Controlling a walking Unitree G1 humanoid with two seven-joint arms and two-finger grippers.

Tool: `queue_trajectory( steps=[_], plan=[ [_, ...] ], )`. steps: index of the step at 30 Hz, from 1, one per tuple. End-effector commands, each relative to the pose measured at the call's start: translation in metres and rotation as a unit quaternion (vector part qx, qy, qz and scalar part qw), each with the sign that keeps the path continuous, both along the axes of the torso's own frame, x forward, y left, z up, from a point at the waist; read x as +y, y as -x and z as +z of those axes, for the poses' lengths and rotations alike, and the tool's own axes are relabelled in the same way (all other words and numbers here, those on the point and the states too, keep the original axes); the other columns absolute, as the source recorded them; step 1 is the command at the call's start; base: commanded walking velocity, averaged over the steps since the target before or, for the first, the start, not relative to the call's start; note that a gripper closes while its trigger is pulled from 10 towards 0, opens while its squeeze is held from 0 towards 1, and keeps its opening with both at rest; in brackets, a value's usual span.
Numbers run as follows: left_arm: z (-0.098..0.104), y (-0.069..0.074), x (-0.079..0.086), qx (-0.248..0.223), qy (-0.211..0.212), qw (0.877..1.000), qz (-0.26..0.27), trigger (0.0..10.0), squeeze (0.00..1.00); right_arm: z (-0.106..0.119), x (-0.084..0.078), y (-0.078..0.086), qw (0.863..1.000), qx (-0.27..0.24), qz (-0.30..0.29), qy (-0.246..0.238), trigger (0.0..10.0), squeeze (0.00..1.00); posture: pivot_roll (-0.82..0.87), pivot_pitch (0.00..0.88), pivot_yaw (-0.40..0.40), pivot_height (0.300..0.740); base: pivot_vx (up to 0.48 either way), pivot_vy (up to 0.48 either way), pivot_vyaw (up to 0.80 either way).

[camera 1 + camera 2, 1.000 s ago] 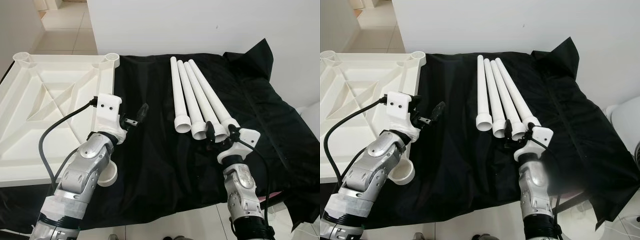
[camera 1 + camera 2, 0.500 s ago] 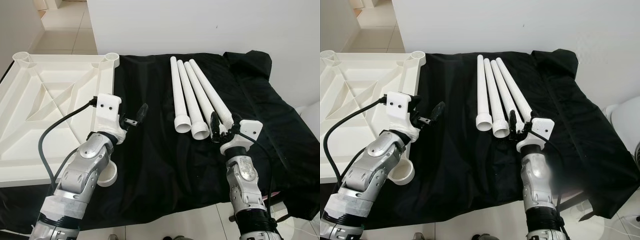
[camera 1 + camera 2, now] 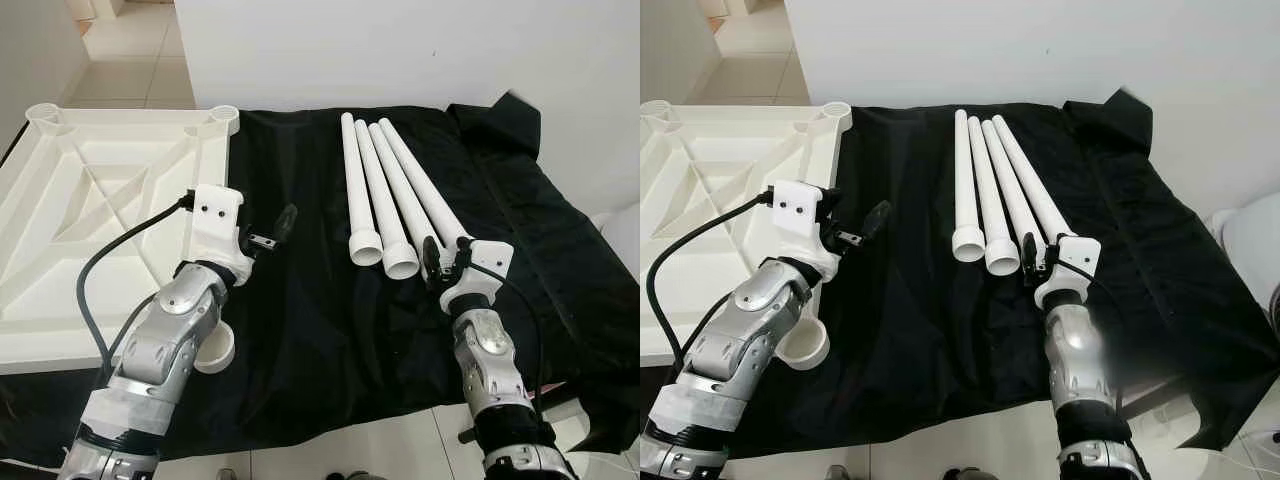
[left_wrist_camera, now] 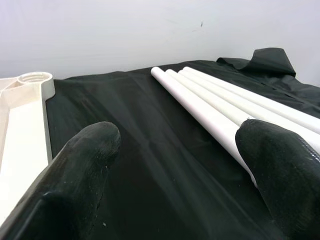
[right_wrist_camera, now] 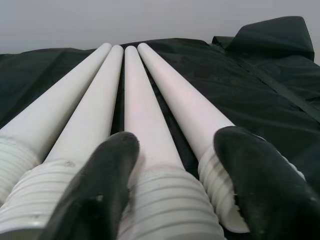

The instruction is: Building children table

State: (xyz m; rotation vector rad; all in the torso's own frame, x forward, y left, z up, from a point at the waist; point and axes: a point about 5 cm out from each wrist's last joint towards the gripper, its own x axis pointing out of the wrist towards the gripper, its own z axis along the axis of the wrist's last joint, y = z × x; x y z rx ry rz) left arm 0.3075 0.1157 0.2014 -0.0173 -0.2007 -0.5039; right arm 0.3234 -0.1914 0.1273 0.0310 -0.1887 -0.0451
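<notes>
Four white table legs [image 3: 385, 190] lie side by side on the black cloth, their threaded ends toward me. The white tabletop [image 3: 90, 200] lies upside down at the left, its ribs facing up. My right gripper [image 3: 445, 255] is open at the threaded ends. In the right wrist view its fingers [image 5: 95, 195] straddle the third leg [image 5: 145, 125], and the other finger overlaps the outermost leg's thread. My left gripper [image 3: 272, 228] hovers open over bare cloth between the tabletop and the legs, holding nothing.
A black cloth [image 3: 320, 320] covers the low surface and hangs over its front edge onto the tiled floor. One round corner socket [image 3: 215, 350] of the tabletop sits under my left forearm. A white wall [image 3: 400, 50] stands behind. A white object [image 3: 1250, 240] sits at the far right.
My right gripper has edged forward onto the legs' threaded ends and its wrist has turned. The cloth's back right corner has flapped. The left arm has stayed still.
</notes>
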Motion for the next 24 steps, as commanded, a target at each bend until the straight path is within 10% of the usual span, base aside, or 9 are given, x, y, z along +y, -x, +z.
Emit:
queue_trajectory(
  steps=[1,4,5,24],
  plan=[
    [-0.002,0.003,-0.005,0.002,-0.013,0.998,-0.058,10.0,0.00,-0.007,-0.004,-0.003,1.000,0.026,0.009,0.001,10.0,0.78,-0.01,0.088,-0.024,0.740,0.000,0.000,0.00],
    [-0.002,0.003,-0.005,0.002,-0.013,0.998,-0.058,10.0,0.00,-0.007,-0.003,-0.005,0.999,0.030,0.022,-0.005,10.0,0.78,-0.01,0.088,-0.024,0.740,0.000,0.000,0.00],
    [-0.002,0.003,-0.006,0.002,-0.013,0.998,-0.058,10.0,0.00,-0.006,-0.005,-0.007,0.999,0.030,0.015,0.000,10.0,0.00,-0.01,0.089,-0.024,0.740,0.000,0.000,0.00],
    [-0.002,0.004,-0.004,0.005,-0.009,0.999,-0.049,10.0,0.00,-0.036,0.002,-0.011,0.992,0.107,0.057,0.026,10.0,0.00,0.01,0.089,-0.034,0.740,0.000,0.000,0.00]
  ],
)
